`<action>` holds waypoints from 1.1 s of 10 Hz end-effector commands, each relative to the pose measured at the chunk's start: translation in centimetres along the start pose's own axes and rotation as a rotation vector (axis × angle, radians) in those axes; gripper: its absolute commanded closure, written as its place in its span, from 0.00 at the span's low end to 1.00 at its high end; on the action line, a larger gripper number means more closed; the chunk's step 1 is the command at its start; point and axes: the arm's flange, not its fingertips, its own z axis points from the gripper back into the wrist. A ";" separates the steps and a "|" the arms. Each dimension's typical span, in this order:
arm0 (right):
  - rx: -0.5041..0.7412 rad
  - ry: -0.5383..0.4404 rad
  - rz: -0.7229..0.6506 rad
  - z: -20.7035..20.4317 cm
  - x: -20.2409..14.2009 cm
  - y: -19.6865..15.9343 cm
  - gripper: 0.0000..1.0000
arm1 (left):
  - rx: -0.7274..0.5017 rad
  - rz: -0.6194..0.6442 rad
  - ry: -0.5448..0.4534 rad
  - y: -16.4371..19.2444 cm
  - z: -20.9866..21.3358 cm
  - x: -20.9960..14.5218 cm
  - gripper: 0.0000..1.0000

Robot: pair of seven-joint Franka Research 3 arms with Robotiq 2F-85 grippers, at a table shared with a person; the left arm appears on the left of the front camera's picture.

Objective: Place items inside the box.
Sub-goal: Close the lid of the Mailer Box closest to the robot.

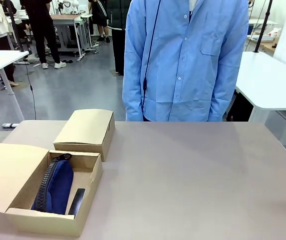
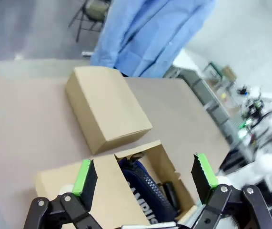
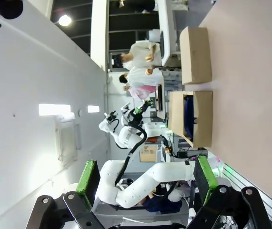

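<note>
An open cardboard box (image 1: 47, 222) sits at the table's near left corner, its lid flap folded out to the left. Inside lie a navy zip pouch (image 1: 57, 185) and, to its right, a slim black item (image 1: 76, 201). In the left wrist view my left gripper (image 2: 144, 175) is open, clear of this box (image 2: 147, 149), with nothing between its green pads; beyond it show the pouch (image 2: 143, 193), lettered "CAMPUS", and the black item (image 2: 170, 193). My right gripper (image 3: 145, 175) is open and empty, off the table, far from the box (image 3: 203, 119).
A closed cardboard box (image 1: 85, 131) stands just behind the open one, also seen from the left wrist (image 2: 107, 107) and the right wrist (image 3: 195, 55). A person in a blue shirt (image 1: 185, 60) stands at the far edge. Bare tabletop (image 1: 198, 180) stretches across the middle and right.
</note>
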 end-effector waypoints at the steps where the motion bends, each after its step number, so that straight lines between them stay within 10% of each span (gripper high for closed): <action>1: 0.017 -0.003 -0.018 0.1 0.0 0.5 0.00 | -0.041 -0.550 -0.158 -1.3 -1.9 -0.8 0.00; 4: 0.017 -0.003 -0.018 0.1 0.0 0.5 0.00 | -0.039 -0.699 0.114 -2.7 -4.3 -1.8 0.00; 5: 0.017 -0.003 -0.018 0.1 0.0 0.5 0.00 | -0.061 -0.506 0.058 -2.8 -2.5 1.3 0.00; 7: 0.017 -0.003 -0.018 0.1 0.0 0.5 0.00 | -0.061 -0.506 0.058 -2.8 -2.5 1.3 0.00; 11: 0.017 -0.003 -0.018 0.1 0.0 0.5 0.00 | -0.429 -1.142 0.244 3.2 -4.7 -0.5 0.00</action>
